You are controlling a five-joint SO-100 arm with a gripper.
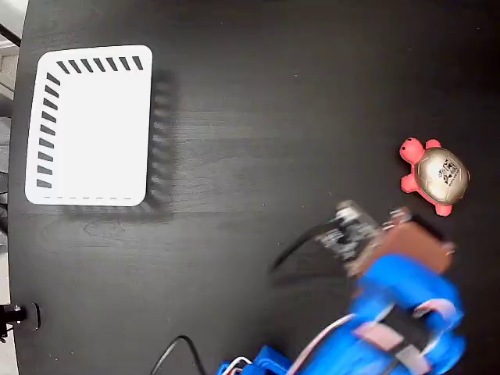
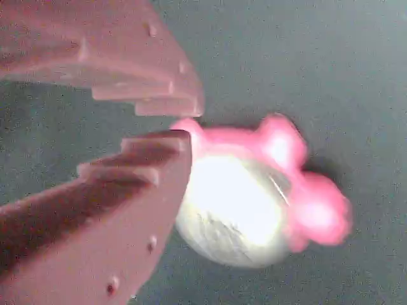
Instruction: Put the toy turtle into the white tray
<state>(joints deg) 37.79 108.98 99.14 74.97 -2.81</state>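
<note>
The toy turtle lies on the dark table at the right of the fixed view, red-pink head and legs around a gold-grey shell with a dark mark. My gripper is blurred and sits just below and left of it, apart from it. In the wrist view the turtle lies just past my brownish fingertips, partly hidden by the lower finger. My gripper has its jaws almost together, with only a thin slit and nothing between them. The white tray lies far off at the upper left.
The blue arm fills the lower right of the fixed view, with cables trailing left of it. The table's left edge runs just beyond the tray. Bare dark tabletop lies between the turtle and the tray.
</note>
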